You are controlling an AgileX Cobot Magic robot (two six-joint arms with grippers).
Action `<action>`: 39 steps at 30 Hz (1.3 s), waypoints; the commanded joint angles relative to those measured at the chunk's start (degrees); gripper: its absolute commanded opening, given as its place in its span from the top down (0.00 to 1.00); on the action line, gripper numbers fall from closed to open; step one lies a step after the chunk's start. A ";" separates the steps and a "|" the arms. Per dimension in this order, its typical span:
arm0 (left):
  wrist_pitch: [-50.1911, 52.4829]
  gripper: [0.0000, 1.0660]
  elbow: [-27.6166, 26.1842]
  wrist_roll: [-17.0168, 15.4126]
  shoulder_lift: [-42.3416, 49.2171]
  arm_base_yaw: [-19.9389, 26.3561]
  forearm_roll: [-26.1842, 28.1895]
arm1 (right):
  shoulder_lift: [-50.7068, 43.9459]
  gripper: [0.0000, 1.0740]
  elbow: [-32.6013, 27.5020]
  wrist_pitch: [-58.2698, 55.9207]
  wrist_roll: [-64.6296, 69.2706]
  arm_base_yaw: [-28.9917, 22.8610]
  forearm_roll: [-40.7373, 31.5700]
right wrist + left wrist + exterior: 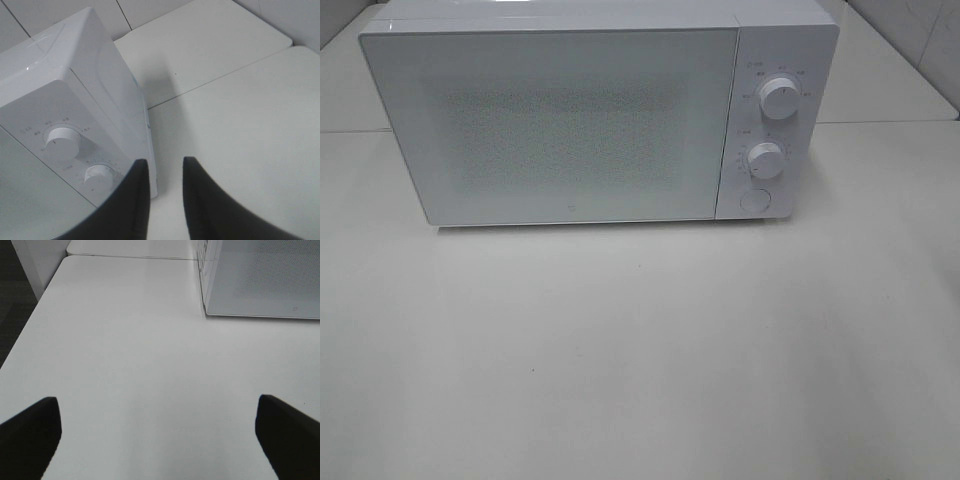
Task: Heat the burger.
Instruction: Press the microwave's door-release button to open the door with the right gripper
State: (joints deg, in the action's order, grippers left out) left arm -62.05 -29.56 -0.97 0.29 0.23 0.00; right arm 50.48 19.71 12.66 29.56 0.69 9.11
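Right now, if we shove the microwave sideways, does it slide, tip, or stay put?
The microwave is wide, low and boxy, so tipping looks unlikely. It is probably heavy, so it would more likely resist or skid on the smooth table than roll. Its glossy shell likely offers poor grip.

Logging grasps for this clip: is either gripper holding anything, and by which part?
Nothing is held. On the left gripper the jaws stand wide apart, on the right gripper nearly together; only table shows between them.
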 commanded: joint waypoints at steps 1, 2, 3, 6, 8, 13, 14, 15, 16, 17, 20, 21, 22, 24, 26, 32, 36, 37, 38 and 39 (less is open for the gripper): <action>0.86 0.08 0.06 -0.23 0.63 0.11 0.00 | 1.38 0.93 -2.23 4.58 8.77 0.34 0.74; 0.86 0.08 0.06 -0.23 0.63 0.11 0.00 | 1.89 0.98 -2.75 5.04 10.71 0.34 0.63; 0.86 0.08 0.06 -0.23 0.63 0.11 0.00 | 1.89 0.98 -2.75 5.04 10.71 0.34 0.63; 0.86 0.08 0.06 -0.23 0.63 0.11 0.00 | 3.61 1.00 -4.35 7.28 17.48 0.34 0.57; 0.86 0.08 0.06 -0.23 0.63 0.11 0.00 | 5.50 1.00 -5.39 9.22 24.98 0.23 0.57; 0.86 0.08 0.06 -0.23 0.63 0.11 0.00 | 9.57 1.00 -5.67 12.43 36.15 -1.03 0.63; 0.86 0.08 0.06 -0.23 0.63 0.11 0.00 | 10.26 1.00 -5.67 13.24 37.99 -1.43 0.63; 0.86 0.08 0.06 -0.23 0.63 0.11 0.00 | 10.26 1.00 -5.67 13.24 37.99 -1.43 0.63; 0.86 0.08 0.06 -0.23 0.63 0.11 0.00 | 12.03 1.00 -5.67 15.07 40.62 -2.18 0.63; 0.86 0.08 0.06 -0.23 0.63 0.11 0.00 | 14.09 1.00 -5.67 16.44 41.88 -2.98 0.57; 0.86 0.08 0.06 -0.23 0.63 0.11 0.00 | 16.21 1.00 -5.67 16.79 43.14 -4.01 -0.46; 0.86 0.08 0.06 -0.23 0.63 0.11 0.00 | 16.21 1.00 -5.67 16.79 43.14 -4.01 -0.46; 0.86 0.08 0.06 -0.23 0.63 0.11 0.00 | 18.28 1.00 -5.67 17.02 43.77 -5.39 -2.86; 0.86 0.08 0.06 -0.23 0.63 0.11 0.00 | 20.45 1.00 -5.67 18.05 43.77 -7.22 -5.79; 0.86 0.08 0.06 -0.23 0.63 0.11 0.00 | 21.72 1.00 -5.67 19.14 43.77 -8.19 -7.16; 0.86 0.08 0.06 -0.23 0.63 0.11 0.00 | 28.99 1.00 -5.61 26.24 43.77 -13.92 -13.92; 0.86 0.08 0.06 -0.23 0.63 0.11 0.00 | 34.43 1.00 -5.61 30.42 44.00 -18.79 -19.48; 0.86 0.08 0.06 -0.23 0.63 0.11 0.00 | 34.43 1.00 -5.61 30.42 44.00 -18.79 -19.48; 0.86 0.08 0.06 -0.23 0.63 0.11 0.00 | 36.33 1.00 -5.04 31.46 44.12 -20.51 -21.20; 0.86 0.08 0.06 -0.23 0.63 0.11 0.00 | 37.99 1.00 -4.07 31.68 44.69 -21.94 -22.46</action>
State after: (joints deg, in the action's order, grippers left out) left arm -62.05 -29.56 -0.97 0.29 0.23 0.00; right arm 86.69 14.21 42.63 73.51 -19.54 -11.23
